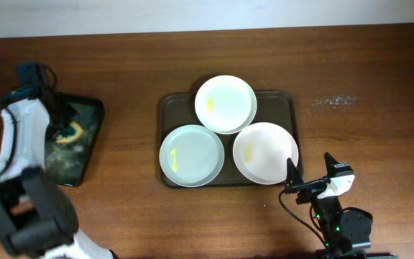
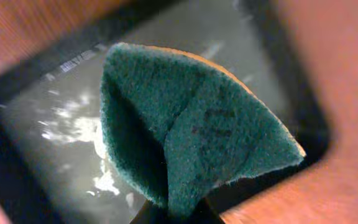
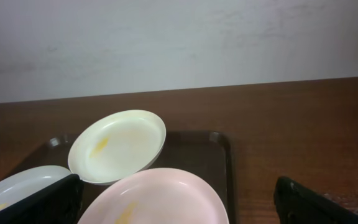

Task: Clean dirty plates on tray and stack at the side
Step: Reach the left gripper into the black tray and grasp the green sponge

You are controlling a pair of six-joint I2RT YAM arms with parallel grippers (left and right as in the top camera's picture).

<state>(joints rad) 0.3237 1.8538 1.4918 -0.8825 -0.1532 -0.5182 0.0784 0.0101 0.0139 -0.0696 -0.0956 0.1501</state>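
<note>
Brown wood of the table (image 1: 379, 144) spreads beneath both arms. The tray (image 1: 279, 108), dark brown with a raised rim, lies directly ahead of the right gripper (image 1: 309, 173), and its nearest corner is just below that gripper's left finger.

All three plates sit on the tray with their edges meeting, and each carries a small yellow smear. The pinkish plate (image 1: 265, 152) is closest, right in front of the right gripper's fingertips. The bluish plate (image 1: 191, 155) is beside it, off to the gripper's left. The cream plate (image 1: 225, 103) is farthest ahead, and in the right wrist view its rim (image 3: 120, 146) rides on the other two.

The right gripper's fingers (image 3: 36, 202) are spread wide with nothing between them. Whether the left one touches the pinkish plate cannot be told.

The black tray (image 1: 85, 155) is smaller and narrower, and it lies directly under the left gripper (image 1: 63, 121), well away from the plates. Its floor (image 2: 55, 118) looks wet and glossy.

The sponge (image 2: 197, 130) has a green scouring face and a yellow-orange edge. It hangs folded just above that wet floor, pinched at one end between the left gripper's closed fingertips (image 2: 176, 214).
</note>
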